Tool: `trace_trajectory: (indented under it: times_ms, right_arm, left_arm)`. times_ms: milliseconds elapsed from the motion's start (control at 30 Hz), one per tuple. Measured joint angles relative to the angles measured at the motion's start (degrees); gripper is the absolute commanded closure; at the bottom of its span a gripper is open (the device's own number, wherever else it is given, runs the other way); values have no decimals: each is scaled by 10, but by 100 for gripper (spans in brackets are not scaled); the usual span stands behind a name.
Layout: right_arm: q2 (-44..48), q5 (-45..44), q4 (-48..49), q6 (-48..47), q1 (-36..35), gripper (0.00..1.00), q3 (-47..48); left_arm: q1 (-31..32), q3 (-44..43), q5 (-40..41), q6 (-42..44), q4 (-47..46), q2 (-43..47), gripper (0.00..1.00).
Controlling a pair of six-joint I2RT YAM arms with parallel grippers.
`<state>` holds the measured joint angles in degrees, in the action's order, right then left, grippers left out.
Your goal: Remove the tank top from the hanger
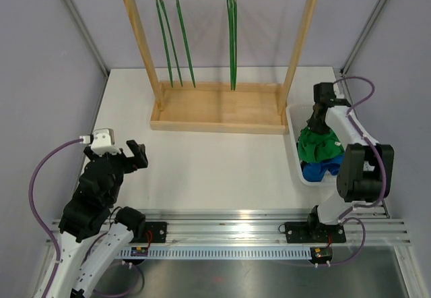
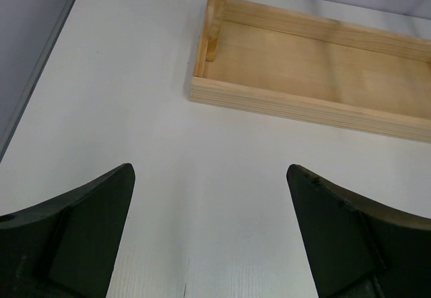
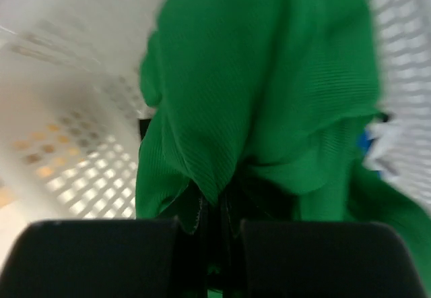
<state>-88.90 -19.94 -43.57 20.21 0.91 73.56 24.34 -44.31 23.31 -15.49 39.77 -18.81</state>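
A green tank top (image 1: 318,144) hangs bunched over the white basket (image 1: 294,151) at the right. My right gripper (image 1: 316,120) is shut on its top edge; in the right wrist view the green fabric (image 3: 269,96) hangs from between the fingers of the gripper (image 3: 214,234). Several bare green hangers (image 1: 176,38) hang on the wooden rack (image 1: 219,112) at the back. My left gripper (image 1: 135,155) is open and empty over the table at the left; in the left wrist view the gripper (image 2: 210,244) has bare white table between its fingers.
A blue garment (image 1: 322,168) lies in the basket under the green one. The rack's wooden base (image 2: 316,85) lies ahead of the left gripper. Grey walls close the table at the left, right and back.
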Motion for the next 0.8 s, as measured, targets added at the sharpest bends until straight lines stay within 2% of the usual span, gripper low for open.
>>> trace_trajectory:
  times_ms: [167,267,300,400,433,467,500,633,800]
  right_arm:
    - [-83,45,74,27,6,98,-91]
    - [-68,51,82,35,6,71,-91]
    - [-59,52,78,38,6,56,-88]
    - [-30,53,54,38,6,38,-61]
    - [-17,51,40,37,6,16,-43]
    - [-3,48,28,39,7,13,-24]
    - [12,45,18,34,7,1,-3]
    - [88,47,-17,24,7,1,69]
    - [219,99,-52,14,-9,0,84]
  left_arm:
    - [-1,0,47,-11,15,3,1]
    - [-1,0,64,-14,16,14,1]
    - [-1,0,68,-15,17,16,1]
    - [-1,-1,79,-17,20,17,1]
    - [-1,-3,84,-18,23,16,1]
    - [-1,-6,89,-19,27,14,1]
    - [-1,-10,97,-20,31,10,1]
    - [-1,-38,121,-22,49,-13,1]
    - [-1,-111,125,-25,83,-45,1]
